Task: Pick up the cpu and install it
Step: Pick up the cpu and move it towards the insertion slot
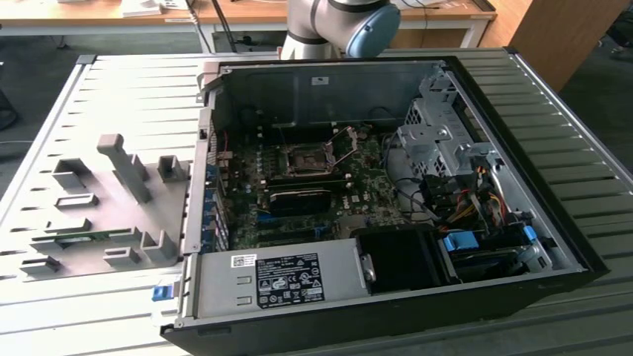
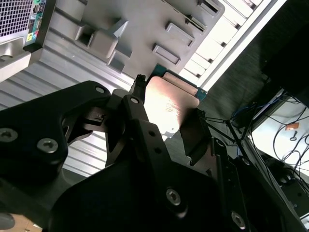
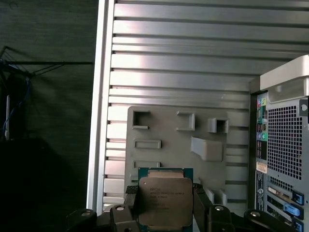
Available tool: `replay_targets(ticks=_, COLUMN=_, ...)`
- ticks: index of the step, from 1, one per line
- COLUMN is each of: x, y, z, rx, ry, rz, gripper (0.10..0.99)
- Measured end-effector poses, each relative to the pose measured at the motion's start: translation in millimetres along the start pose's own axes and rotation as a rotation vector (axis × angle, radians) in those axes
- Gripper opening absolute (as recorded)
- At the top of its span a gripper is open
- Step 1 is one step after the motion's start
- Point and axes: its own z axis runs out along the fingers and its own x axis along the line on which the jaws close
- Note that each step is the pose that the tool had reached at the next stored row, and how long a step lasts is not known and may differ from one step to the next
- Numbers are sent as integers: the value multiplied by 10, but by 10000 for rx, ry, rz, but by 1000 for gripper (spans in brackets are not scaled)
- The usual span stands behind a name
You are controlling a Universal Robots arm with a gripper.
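An open computer case (image 1: 396, 311) lies on the slatted table (image 1: 118, 81), with a grey fixture plate (image 1: 163, 215) at its nine o'clock in the exterior view. In the first wrist view, the gripper (image 3: 164, 205) clamps the cpu (image 3: 165, 198) by two opposite edges, holding it clear above that plate.

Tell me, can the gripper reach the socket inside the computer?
Probably yes. The computer case lies open on top, the socket has its cover lifted, and nothing stands over it. The gripper holds the cpu.
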Motion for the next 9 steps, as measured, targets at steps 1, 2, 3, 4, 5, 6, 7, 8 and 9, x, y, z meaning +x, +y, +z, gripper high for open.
replay_targets(ticks=1, x=-14, y=-1, z=0, rx=-1, ry=0, rz=0, gripper=541)
replay_targets(ticks=2, x=-27, y=-1, z=-1, rx=0, ry=1, rz=0, gripper=541)
replay_targets(ticks=3, x=-39, y=-1, z=0, rx=0, ry=0, rz=0, gripper=541)
replay_targets(ticks=4, x=-52, y=-1, z=-1, rx=0, ry=0, rz=0, gripper=541)
replay_targets(ticks=5, x=-64, y=-2, z=-1, rx=-1, ry=0, rz=0, gripper=541)
replay_targets(ticks=6, x=-76, y=-2, z=-1, rx=0, ry=0, rz=0, gripper=541)
replay_targets(ticks=7, x=-88, y=-3, z=-1, rx=0, ry=0, rz=0, gripper=541)
replay_targets(ticks=8, x=-101, y=-3, z=-2, rx=0, ry=1, rz=0, gripper=541)
replay_targets(ticks=9, x=-114, y=-3, z=-2, rx=0, ry=1, rz=0, gripper=541)
